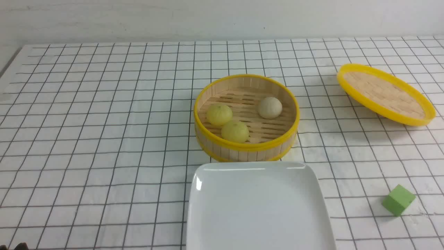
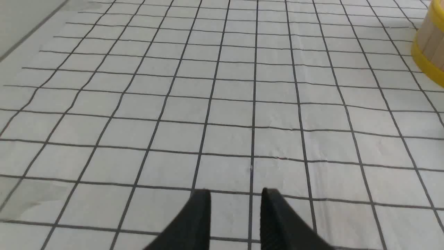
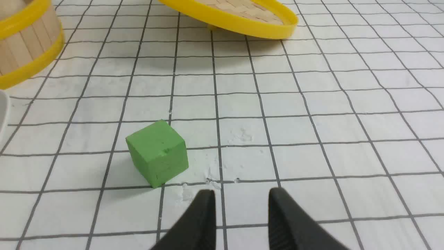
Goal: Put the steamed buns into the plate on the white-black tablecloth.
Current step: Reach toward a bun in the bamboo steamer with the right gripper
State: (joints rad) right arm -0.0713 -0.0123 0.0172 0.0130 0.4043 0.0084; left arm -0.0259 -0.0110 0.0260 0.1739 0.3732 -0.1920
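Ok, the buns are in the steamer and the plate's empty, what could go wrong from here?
The two yellow buns sit close together in the steamer, so a pincer closing on one may shove the other. The steamer's raised wall could catch a bun being lifted out. The green cube lies near the open right pincer and might get knocked.
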